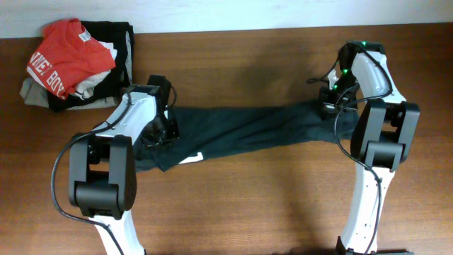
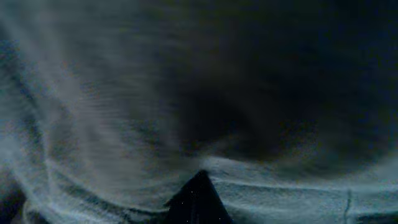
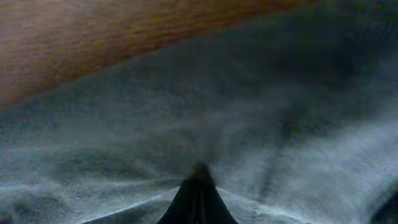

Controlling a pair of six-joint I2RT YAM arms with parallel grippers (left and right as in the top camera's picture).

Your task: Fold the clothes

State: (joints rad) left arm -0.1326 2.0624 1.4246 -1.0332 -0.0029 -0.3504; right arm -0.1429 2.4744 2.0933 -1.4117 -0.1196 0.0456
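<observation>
The wooden counter (image 1: 248, 212) has its far edge along the top, with a pale strip beyond it. Bare wood lies open in front of the garment between the two arm bases, and a narrower band lies open behind it.

The dark T-shirt (image 1: 248, 126) is stretched in a long band across the middle of the counter, narrow at the right end. At the left end it is fuller, and its near edge sags into a fold.

The left pincer (image 1: 161, 133) is closed on the cloth at that left end. The right pincer (image 1: 331, 106) is closed on the right end, where creases run into its fingertips (image 3: 198, 199).

A pile sits at the far left corner, close to the T-shirt. In it a red shirt (image 1: 67, 60) lies on a black garment (image 1: 122, 39). The red shirt's white letters are folded over and cannot be read whole.

A small white label (image 1: 191, 157) shows at the T-shirt's near edge, too small to read.
</observation>
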